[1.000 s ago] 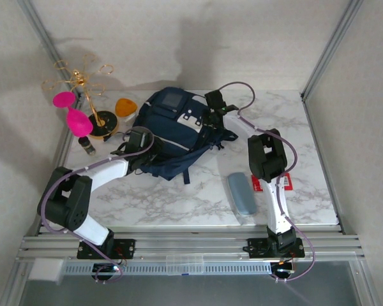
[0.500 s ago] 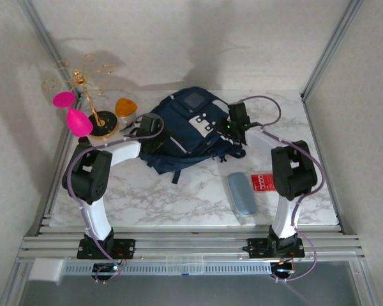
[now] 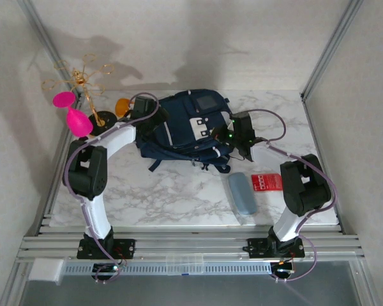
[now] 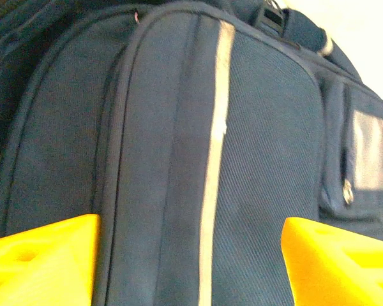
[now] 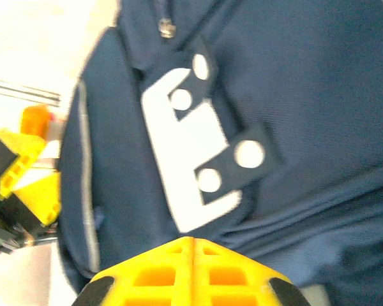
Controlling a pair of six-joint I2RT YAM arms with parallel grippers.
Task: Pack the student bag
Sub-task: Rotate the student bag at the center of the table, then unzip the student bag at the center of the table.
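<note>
One white patch (image 5: 179, 185) marks the navy student bag (image 3: 172, 137).

The top camera is looking down from above and behind the near edge onto the whole counter (image 3: 179, 197). Both wrist cameras are facing the student bag (image 3: 185, 131) closely from opposite sides, sharing its striped front.

Left hand (image 4: 191, 264) spread wide; right hand (image 5: 193, 266) pinched closed; both arms stretched forward, bent inward.

left gripper (image 4: 191, 224) spread wide; student bag (image 4: 268, 159) ahead
</note>
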